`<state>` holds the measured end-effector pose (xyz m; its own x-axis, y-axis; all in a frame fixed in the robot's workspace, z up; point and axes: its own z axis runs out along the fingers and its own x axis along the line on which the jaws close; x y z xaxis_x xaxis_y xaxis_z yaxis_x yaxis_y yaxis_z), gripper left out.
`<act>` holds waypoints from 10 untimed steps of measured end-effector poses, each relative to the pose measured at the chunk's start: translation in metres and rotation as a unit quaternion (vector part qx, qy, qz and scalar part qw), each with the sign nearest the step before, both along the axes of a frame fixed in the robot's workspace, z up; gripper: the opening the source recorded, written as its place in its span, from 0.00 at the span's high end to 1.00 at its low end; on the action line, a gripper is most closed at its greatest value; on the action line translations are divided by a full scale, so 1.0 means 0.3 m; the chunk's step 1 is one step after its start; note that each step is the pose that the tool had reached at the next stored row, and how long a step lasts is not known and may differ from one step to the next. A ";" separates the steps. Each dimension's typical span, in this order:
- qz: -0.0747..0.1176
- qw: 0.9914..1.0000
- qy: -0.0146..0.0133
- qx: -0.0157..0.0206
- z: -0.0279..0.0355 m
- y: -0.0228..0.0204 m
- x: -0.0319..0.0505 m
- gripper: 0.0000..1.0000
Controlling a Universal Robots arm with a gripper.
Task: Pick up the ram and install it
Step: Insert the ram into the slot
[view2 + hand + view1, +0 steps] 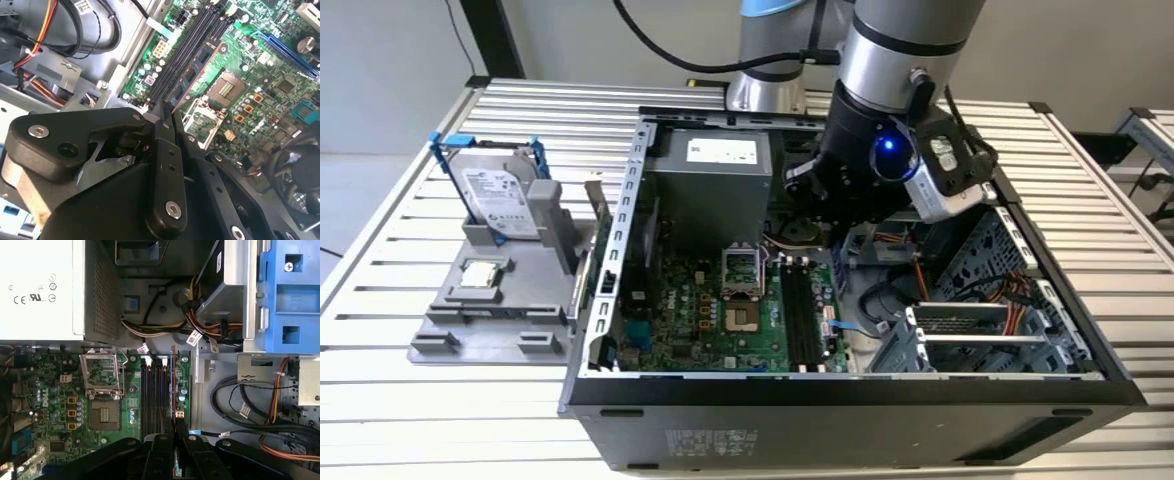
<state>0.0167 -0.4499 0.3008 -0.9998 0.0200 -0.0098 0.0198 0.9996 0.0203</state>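
Note:
In both wrist views my gripper (pixel 167 117) (pixel 173 434) is shut on the ram (pixel 192 75) (pixel 173 385), a thin dark stick with black chips, seen nearly edge-on. It hangs lengthwise over the black memory slots (pixel 182 50) (pixel 152 395) (pixel 801 310) of the green motherboard (pixel 55 405), along their edge nearest the drive cage. Whether it touches a slot I cannot tell. In the exterior view the arm's wrist (pixel 874 160) reaches down into the open computer case (pixel 854 400), and the ram shows below the gripper's fingers.
The processor socket (pixel 102 380) (pixel 740 270) lies beside the slots, the power supply (pixel 707 170) behind them. Drive cage (pixel 987 330) and cable bundles (pixel 245 405) crowd the exterior view's right. Outside the case, a grey fixture (pixel 454 330) holds a hard drive in a blue frame (pixel 500 195).

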 end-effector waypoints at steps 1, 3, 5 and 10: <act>-0.001 1.000 0.000 0.000 -0.006 -0.001 0.000 1.00; -0.004 1.000 0.000 0.000 -0.018 -0.004 0.001 1.00; -0.012 1.000 -0.001 0.000 -0.030 -0.006 0.001 1.00; -0.018 1.000 -0.001 0.000 -0.061 -0.028 0.010 1.00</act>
<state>0.0196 -0.4583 0.2826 -0.9984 0.0556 -0.0128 0.0553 0.9983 0.0204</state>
